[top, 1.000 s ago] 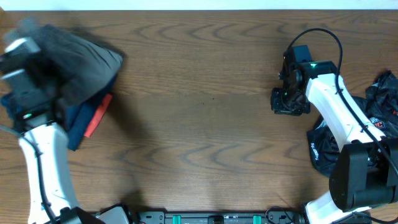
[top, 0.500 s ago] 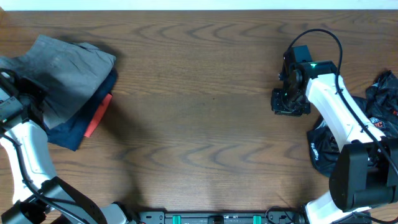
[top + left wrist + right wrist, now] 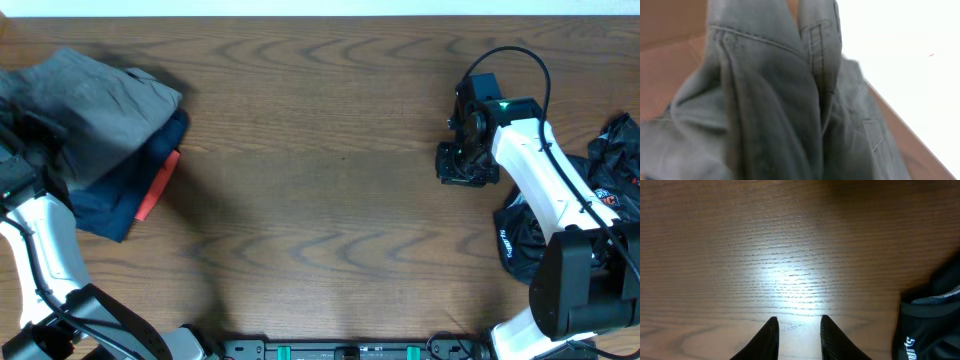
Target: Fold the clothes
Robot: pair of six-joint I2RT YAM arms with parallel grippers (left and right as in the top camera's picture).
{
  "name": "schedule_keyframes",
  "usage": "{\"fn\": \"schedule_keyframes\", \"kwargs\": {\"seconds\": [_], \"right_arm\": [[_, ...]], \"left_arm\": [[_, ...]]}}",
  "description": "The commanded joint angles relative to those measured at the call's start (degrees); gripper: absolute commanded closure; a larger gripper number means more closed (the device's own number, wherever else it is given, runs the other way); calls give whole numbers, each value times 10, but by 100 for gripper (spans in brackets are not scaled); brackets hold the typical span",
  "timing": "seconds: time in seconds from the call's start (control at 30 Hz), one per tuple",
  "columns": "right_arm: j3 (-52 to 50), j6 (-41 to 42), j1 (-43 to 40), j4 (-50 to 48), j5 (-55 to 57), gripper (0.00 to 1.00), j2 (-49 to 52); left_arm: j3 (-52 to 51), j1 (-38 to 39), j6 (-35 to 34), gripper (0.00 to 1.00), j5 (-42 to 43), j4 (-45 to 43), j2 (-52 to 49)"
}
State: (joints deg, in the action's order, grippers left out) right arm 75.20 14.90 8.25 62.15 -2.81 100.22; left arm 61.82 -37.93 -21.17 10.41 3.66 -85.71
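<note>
**Grey garment on the left pile, right jaws apart over bare wood**

From overhead we see the grey garment [image 3: 95, 105] at the far left of the table [image 3: 320, 180]. It is bunched and wrinkled and lies on top of a navy garment [image 3: 120, 205]. An orange-red piece [image 3: 157, 188] shows at the pile's right edge. The left gripper [image 3: 28, 140] is at the grey cloth's left side, blurred and partly hidden against it. In the left wrist view the grey fabric [image 3: 770, 100] fills just over half the frame, with stitched seams and a pocket edge close to the lens. None of the fingers show, so we cannot tell whether those jaws are apart, together or clamped on the cloth.

On the right side of the table the right gripper [image 3: 463, 165] hangs over bare wood, well apart from the pile. Its wrist view shows the two dark fingertips [image 3: 771, 330] apart, with only wood grain between them and nothing held. The black printed garment [image 3: 610, 170] lies crumpled at the table's right edge, beside that arm. A fold of it with white lettering enters the right wrist view at the lower right [image 3: 930, 325], near the fingers but not touching them.
</note>
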Motion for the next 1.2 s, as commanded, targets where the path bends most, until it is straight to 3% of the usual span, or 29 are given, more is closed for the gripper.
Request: {"fn": "schedule_keyframes", "kwargs": {"seconds": [0.0,0.07,0.1,0.27,0.5,0.57,0.63,0.97,1.17], "right_arm": [[-3,7,1,1,4,73,-12],[-3,7,1,1,4,73,-12],[-3,7,1,3,4,72,-12],[-3,-2,1,7,4,72,-12],[-3,-3,1,6,4,72,-12],[-3,-4,1,4,4,71,-12],[-3,-4,1,3,4,71,-12],[-3,-3,1,6,4,71,-12],[-3,-2,1,15,4,71,-12]], "left_arm": [[15,-17,-3,66,-31,42,9],[15,-24,-5,17,-71,80,7],[15,-27,-6,2,-78,86,7],[15,-40,-79,2,-71,82,23],[16,-39,-80,2,147,-28,87],[16,-38,-108,2,215,-66,86],[16,-32,-124,2,235,-84,83],[15,-26,-95,2,195,-85,-26],[15,-59,-95,2,113,-5,-116]]}}
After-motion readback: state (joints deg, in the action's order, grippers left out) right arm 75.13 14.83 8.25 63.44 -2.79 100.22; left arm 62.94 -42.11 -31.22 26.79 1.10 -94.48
